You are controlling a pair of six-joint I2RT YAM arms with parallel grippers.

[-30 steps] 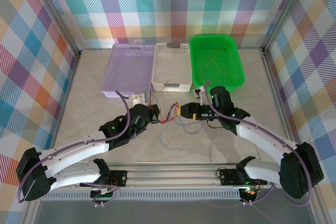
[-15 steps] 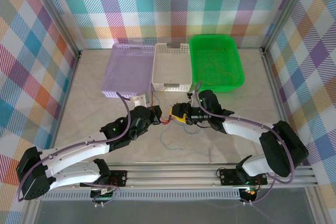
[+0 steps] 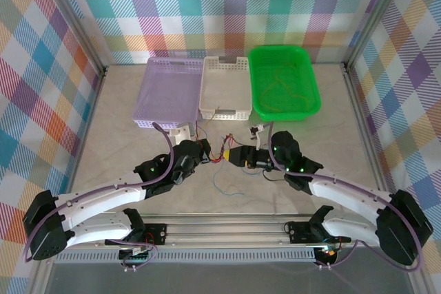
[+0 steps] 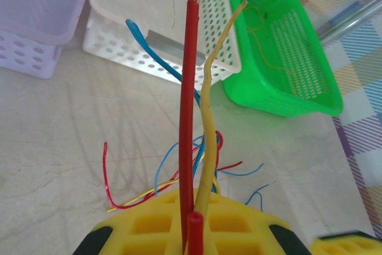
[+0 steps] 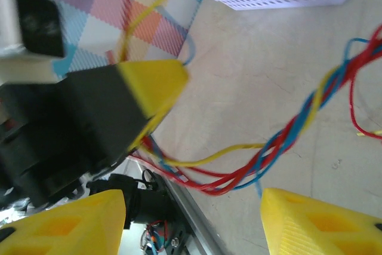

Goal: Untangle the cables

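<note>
The cables (image 3: 219, 156) are a twisted bundle of red, blue and yellow wires hanging between my two grippers at mid-table. My left gripper (image 3: 204, 149) is shut on them. In the left wrist view a red cable (image 4: 188, 117) and a yellow cable (image 4: 206, 123) rise from between the closed yellow fingers of the left gripper (image 4: 194, 231). My right gripper (image 3: 233, 155) faces it from the right and is open. In the right wrist view the twisted bundle (image 5: 286, 138) runs across above the gap of the right gripper (image 5: 194, 219), touching neither finger.
A purple basket (image 3: 148, 123), a white basket (image 3: 224, 111) and a green basket (image 3: 286, 111) stand in a row at the back; the green one holds thin wires. A loose blue wire (image 3: 224, 185) lies on the table in front of the grippers.
My right gripper has moved left, close to the left gripper and the bundle, and its arm has swung round. The left gripper has stayed shut on the cables, almost still.
</note>
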